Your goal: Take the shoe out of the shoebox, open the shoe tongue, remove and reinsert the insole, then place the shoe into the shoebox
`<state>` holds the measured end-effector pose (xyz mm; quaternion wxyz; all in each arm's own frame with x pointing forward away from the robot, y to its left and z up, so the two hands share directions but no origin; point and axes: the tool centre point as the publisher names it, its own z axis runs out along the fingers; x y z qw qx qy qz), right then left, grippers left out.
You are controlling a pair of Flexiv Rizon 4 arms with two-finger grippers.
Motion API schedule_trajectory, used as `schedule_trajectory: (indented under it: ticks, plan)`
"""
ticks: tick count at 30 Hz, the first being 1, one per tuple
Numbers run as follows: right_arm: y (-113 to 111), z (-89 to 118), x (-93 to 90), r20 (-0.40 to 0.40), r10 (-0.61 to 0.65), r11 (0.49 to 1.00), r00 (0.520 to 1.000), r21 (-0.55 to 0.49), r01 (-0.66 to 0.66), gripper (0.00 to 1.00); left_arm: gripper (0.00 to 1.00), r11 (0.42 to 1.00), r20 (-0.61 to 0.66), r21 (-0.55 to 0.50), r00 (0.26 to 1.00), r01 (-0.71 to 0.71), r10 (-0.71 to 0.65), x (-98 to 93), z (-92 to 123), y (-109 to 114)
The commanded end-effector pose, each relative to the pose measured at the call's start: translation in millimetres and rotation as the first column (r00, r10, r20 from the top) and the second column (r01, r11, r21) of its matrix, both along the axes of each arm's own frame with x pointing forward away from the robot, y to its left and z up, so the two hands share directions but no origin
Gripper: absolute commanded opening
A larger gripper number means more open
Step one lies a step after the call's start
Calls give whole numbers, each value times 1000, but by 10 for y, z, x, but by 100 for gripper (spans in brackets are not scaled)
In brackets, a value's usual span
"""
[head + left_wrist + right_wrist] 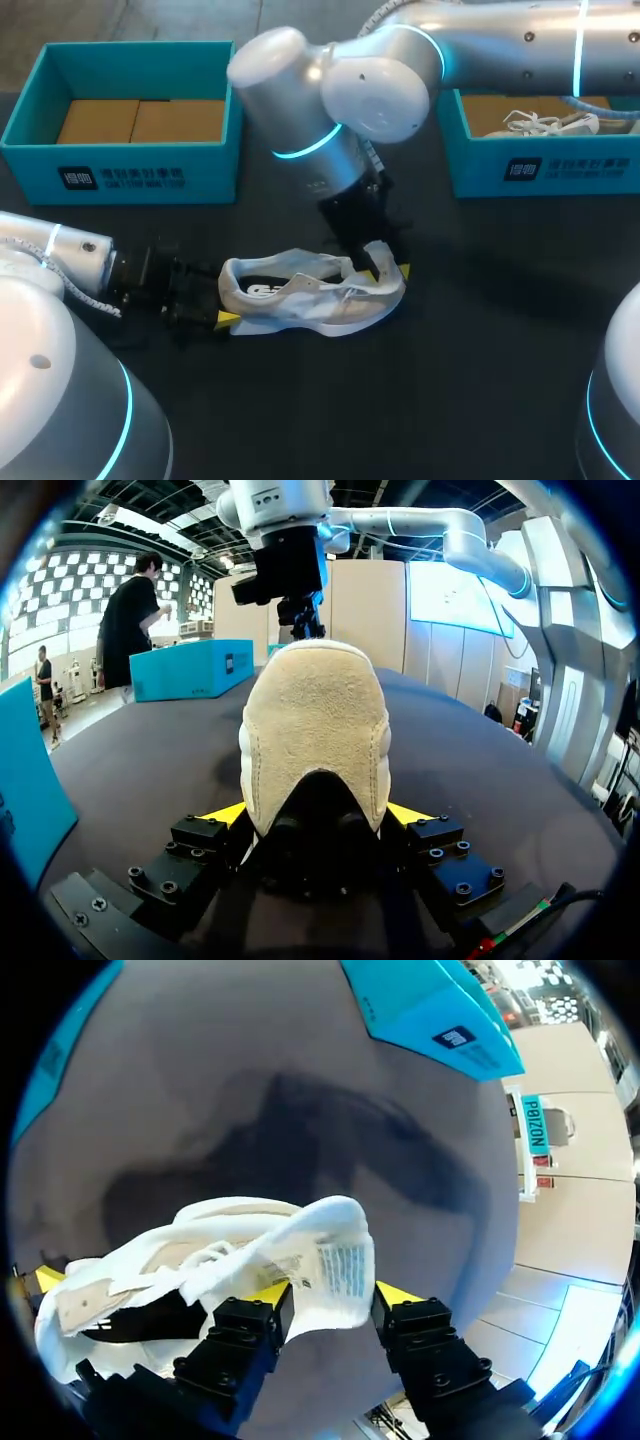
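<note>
Inside the right shoebox (545,165) sits a second shoe (552,124).

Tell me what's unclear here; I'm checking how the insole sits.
Insole's front: head view, covered by the tongue and right gripper.
Toe of the shoe: left wrist view, hidden behind the heel.
Right shoebox: head view, partly covered by the right arm.
</note>
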<state>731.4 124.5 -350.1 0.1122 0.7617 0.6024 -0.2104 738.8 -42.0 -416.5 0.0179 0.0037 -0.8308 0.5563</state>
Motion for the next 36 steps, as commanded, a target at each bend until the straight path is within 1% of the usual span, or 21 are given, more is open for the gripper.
schedule_trajectory:
  ticks: [1,3,5,7,11,12,14,18,20,25,27,28,29,30,36]
  plan:
    - [-33,-88,-36,33,-80,997,996,-9,81,55,0,1000,0,2,1000,0,0,1,-38,-3]
    - [-43,-107,-34,28,-83,997,996,-5,83,54,0,1000,0,2,1000,0,0,1,-38,-3]
    - [-43,-105,-33,26,-83,997,996,-4,83,57,0,1000,0,2,1000,0,0,1,-38,-3]
    - [-33,-61,-34,28,-82,997,996,-8,82,57,0,1000,0,2,1000,0,0,1,-38,-3]
    - [5,56,-28,45,-66,998,997,-20,67,63,0,1000,0,2,1000,0,0,1,-38,-3]
    - [16,77,-24,49,-61,998,997,-23,62,63,0,1000,0,2,1000,0,0,1,-38,-3]
    - [49,142,-9,64,-44,999,997,-25,46,71,0,1000,0,2,1000,0,0,1,-38,-3]
    - [105,276,25,86,-15,999,996,-43,19,76,0,1000,0,2,1000,0,0,1,-38,-3]
    - [126,344,46,101,5,999,995,-44,-1,76,0,1000,0,2,1000,0,0,1,-38,-3]
    - [207,510,108,134,59,997,989,-52,-53,74,0,1000,0,2,1000,0,0,1,-38,-3]
    - [248,597,148,146,91,994,985,-67,-82,59,0,1000,0,2,1000,0,0,1,-38,-3]
    - [258,630,164,150,103,993,983,-73,-93,59,0,1000,0,2,1000,0,0,1,-38,-3]
    - [276,687,195,160,129,990,979,-78,-118,53,0,1000,0,2,1000,0,0,1,-38,-3]
    - [289,727,220,160,142,987,977,-91,-129,50,0,1000,0,2,1000,0,0,1,-38,-3]
    - [364,940,378,178,247,965,953,-133,-225,48,0,1000,0,2,1000,0,0,1,-38,-3]
